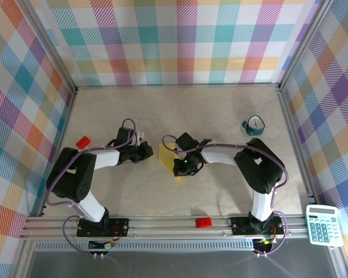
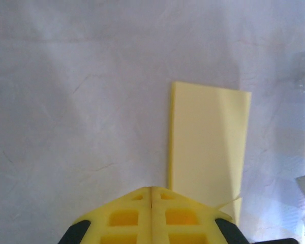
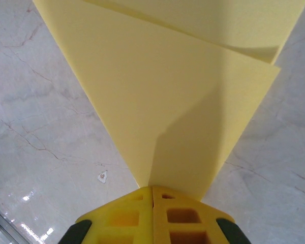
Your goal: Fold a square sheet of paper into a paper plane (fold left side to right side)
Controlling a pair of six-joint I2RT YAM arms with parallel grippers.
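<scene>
Tightly closed, the right hand [image 3: 152,189] pinches the square sheet of paper [image 3: 173,107]; the left hand [image 2: 151,189] is closed empty.

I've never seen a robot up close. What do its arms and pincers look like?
The left arm and right arm have bulky black joints linked by white tubes, with thin purple cables looping alongside. A small green light glows near the right wrist. The left gripper and right gripper have yellow fingers with square cut-outs and black bases.
</scene>
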